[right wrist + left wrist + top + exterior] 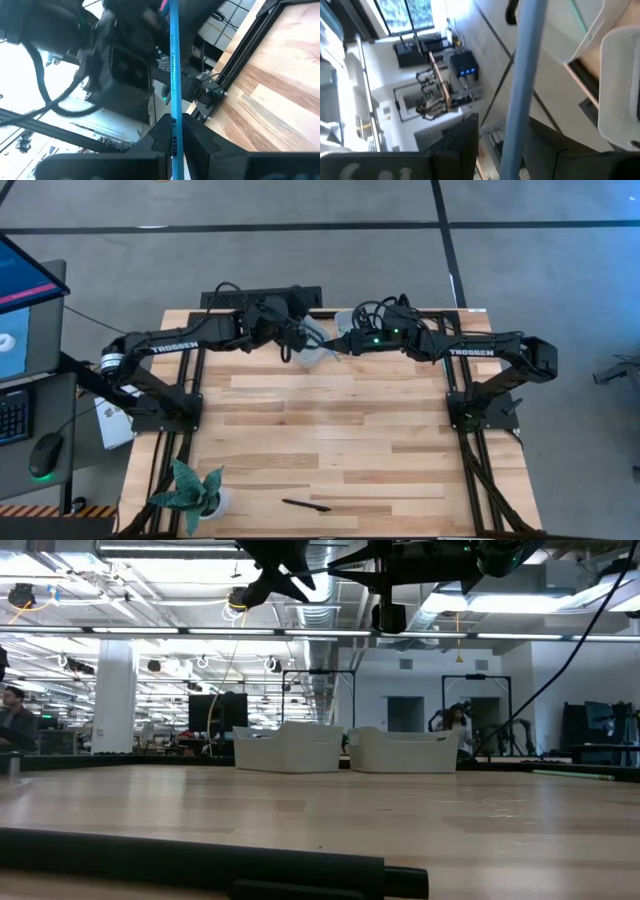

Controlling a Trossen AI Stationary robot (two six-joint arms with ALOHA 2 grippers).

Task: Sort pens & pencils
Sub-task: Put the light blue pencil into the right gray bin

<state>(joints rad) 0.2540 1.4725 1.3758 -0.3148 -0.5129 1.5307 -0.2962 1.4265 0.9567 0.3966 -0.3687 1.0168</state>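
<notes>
A pale teal-blue pencil (173,65) is held in the air above the table's far edge, between my two grippers. My right gripper (174,125) is shut on it. My left gripper (520,145) faces it from the other side. It is open, with one finger on each side of the same pencil (525,85) and a gap showing on both sides. A black pen (305,505) lies flat on the table near the front edge, and in the low view the black pen (200,860) fills the foreground. My right gripper pinches the teal-blue pencil's shaft (173,111) between its two fingers. It comes in about level from the table's right side. The pencil is lifted clear of the table and runs on past the fingertips toward my left gripper.
Two white bins (290,748) (405,750) stand side by side at the table's far edge, under the grippers. A small potted plant (190,490) sits at the near left corner. Bare wood lies between the bins and the black pen.
</notes>
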